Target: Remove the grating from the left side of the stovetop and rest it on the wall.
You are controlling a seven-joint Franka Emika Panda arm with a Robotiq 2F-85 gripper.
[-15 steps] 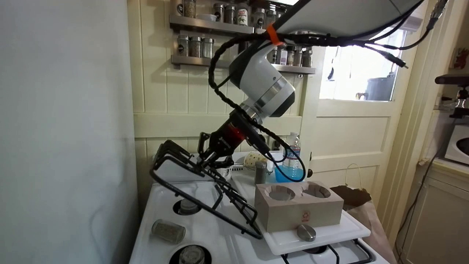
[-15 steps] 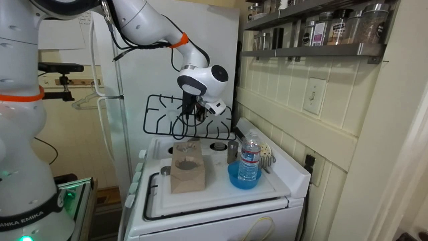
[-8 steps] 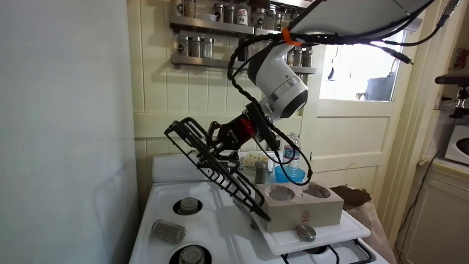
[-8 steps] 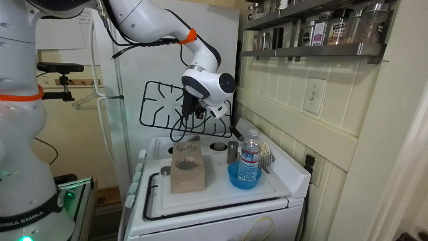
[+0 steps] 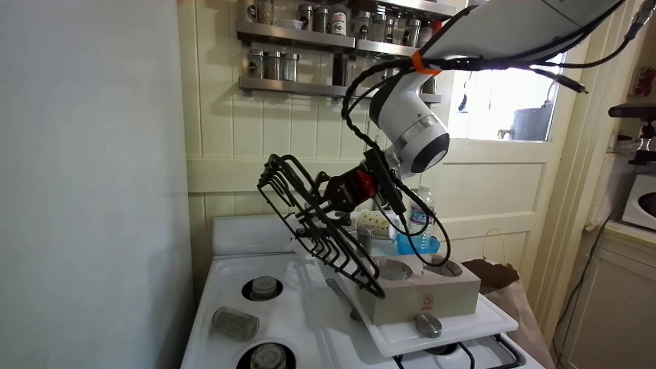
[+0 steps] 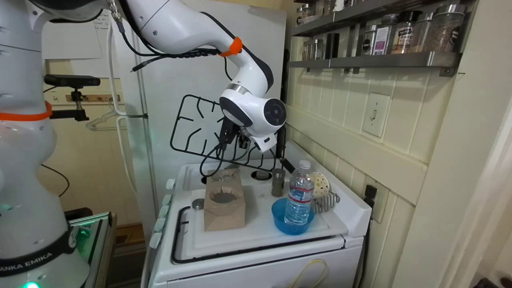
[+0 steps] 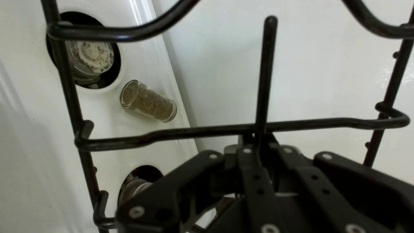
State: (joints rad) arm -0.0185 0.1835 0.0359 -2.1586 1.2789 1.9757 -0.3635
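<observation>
White stovetop spans the wrist view's left; lower centre, your fingers clench the burner grate mid-crossbar, likely stiff, weighty and best balanced there.

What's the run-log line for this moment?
gripper: shut on grating | pose: tilted, above stovetop | placement: not yet against pale upright surface

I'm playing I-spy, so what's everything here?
Stovetop: 1, white, under grating
Grating: 1, black, in gripper
Fridge wall: 1, pale, beside stovetop
Burners: 2 uncovered, grey, on stovetop
Jar: 1, clear, lying between burners
Tray: 1, white, on stovetop
Second grate: 1, black, under tray
Box: 1, brown, on tray
Bowl: 1, blue, on tray
Bottle: 1, clear, in bowl
Kitchenware: several, mixed, near bowl
Paper bag: 1, brown, beside stovetop
Spice jars: many, mixed, on grey shelves
Arm: 1, white, above stovetop
Gripper: 1, black, gripping grating
</observation>
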